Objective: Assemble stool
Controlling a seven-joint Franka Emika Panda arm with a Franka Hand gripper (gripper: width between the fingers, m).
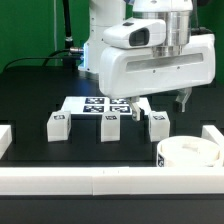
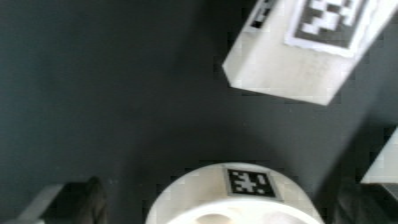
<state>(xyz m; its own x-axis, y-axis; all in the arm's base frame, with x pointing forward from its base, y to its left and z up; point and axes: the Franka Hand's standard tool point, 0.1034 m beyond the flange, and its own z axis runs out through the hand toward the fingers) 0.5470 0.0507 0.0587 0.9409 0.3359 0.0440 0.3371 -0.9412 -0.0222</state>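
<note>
Hanging clear above the worktop [image 1: 30, 95], the end effector [image 1: 160, 103] has its fingers spread wide, though not fully, and grips nothing. Three legs sit in a row in front of the marker board [image 1: 88, 104]: the left leg [image 1: 57, 124], the middle leg [image 1: 109, 126] and the right leg [image 1: 158, 125]. They are apart from one another and none is fitted.

The seat [image 1: 190, 152] lies flat by the border rails [image 1: 100, 181], toward the exterior view's right and nearer the camera than the legs. From the fingertips, the seat is down and off toward that same side. The wrist view shows the seat [image 2: 231, 192] close under the hand. A leg [image 2: 299, 50] lies even closer, its long axis running slantwise across that picture.

Being round, the seat offers no preferred axis, so reaching it would probably mean a straight drop over its rim. Assembly looks barely begun.
</note>
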